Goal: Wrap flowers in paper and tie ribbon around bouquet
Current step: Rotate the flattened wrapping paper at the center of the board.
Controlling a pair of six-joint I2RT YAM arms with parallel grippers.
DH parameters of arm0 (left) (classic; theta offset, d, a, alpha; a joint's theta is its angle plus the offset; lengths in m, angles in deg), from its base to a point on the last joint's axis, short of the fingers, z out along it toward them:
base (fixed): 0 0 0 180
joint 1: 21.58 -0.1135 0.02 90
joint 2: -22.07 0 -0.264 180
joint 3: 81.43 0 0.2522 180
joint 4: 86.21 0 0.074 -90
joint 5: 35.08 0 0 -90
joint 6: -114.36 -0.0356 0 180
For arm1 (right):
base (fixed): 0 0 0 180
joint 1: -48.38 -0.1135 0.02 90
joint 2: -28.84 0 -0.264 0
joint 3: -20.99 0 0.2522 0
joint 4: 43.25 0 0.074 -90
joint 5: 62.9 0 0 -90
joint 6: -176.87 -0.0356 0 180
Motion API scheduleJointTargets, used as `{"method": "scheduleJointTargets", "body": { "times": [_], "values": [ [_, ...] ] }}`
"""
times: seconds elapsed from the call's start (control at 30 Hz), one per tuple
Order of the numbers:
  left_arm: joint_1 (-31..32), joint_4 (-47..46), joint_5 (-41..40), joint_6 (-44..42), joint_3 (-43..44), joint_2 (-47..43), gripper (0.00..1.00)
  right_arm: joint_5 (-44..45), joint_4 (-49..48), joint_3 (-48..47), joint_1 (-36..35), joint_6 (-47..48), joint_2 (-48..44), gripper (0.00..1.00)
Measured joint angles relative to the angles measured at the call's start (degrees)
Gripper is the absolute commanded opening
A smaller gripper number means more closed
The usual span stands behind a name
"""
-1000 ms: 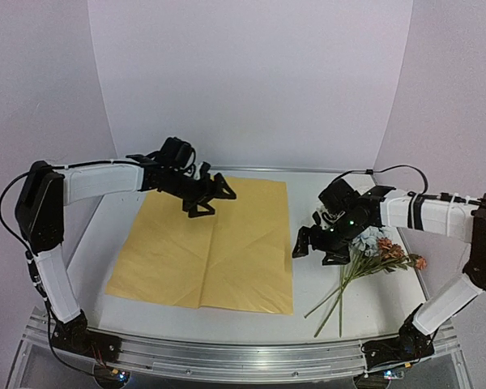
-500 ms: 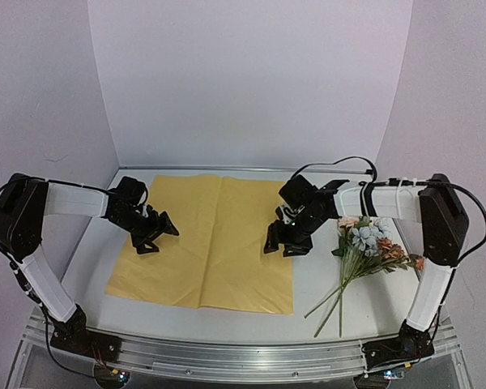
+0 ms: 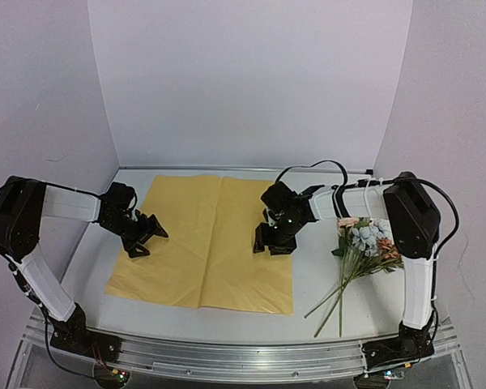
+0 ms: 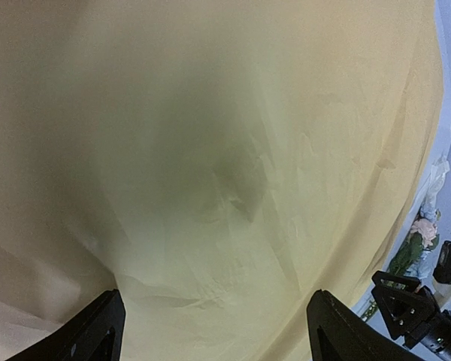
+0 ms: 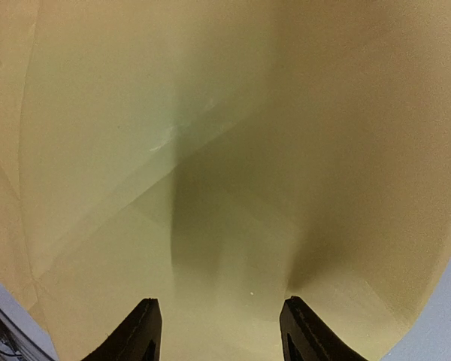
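Observation:
The paper (image 3: 202, 251) lies flat on the table, yellow face up, with creases across it. My left gripper (image 3: 146, 241) hangs low over its left edge, jaws wide open; in the left wrist view only paper (image 4: 210, 150) shows between the fingers (image 4: 98, 335). My right gripper (image 3: 272, 245) sits over the sheet's right part, jaws open but narrower, paper (image 5: 210, 150) under the fingertips (image 5: 139, 331). The flowers (image 3: 364, 243) lie loose on the table right of the sheet, blooms at the back, stems toward the near edge. No ribbon or bouquet is in view.
White table surface (image 3: 324, 279) shows between the paper and the flowers. White backdrop walls enclose the back and both sides. A metal rail (image 3: 243, 356) carries the arm bases along the near edge. The right gripper (image 4: 413, 316) and flowers (image 4: 419, 237) show in the left wrist view's lower right.
The left gripper came from the back of the sheet down to its left edge. The right gripper moved left from the flowers onto the paper, its jaws narrowing.

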Motion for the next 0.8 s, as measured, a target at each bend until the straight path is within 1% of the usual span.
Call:
{"method": "scheduleJointTargets", "body": {
  "times": [0.23,0.5,0.63,0.8],
  "values": [
    [-2.3,-1.3,1.5,-0.2,0.3,1.6,0.87,6.7,-1.8,1.5,-2.6,-1.0,0.0,0.56],
    [-4.5,-1.4,2.1,-1.9,3.5,4.5,0.87,13.1,-2.2,3.8,-6.7,-2.2,-0.1,0.54],
    [-5.1,-1.3,2.0,-2.8,6.1,6.7,0.87,16.9,-0.3,3.8,-8.5,-3.1,-0.1,0.52],
    [-5.4,-1.0,1.9,-3.4,12.5,11.8,0.86,22.1,5.2,3.8,-12.0,-5.8,-0.1,0.53]
  ]
}}
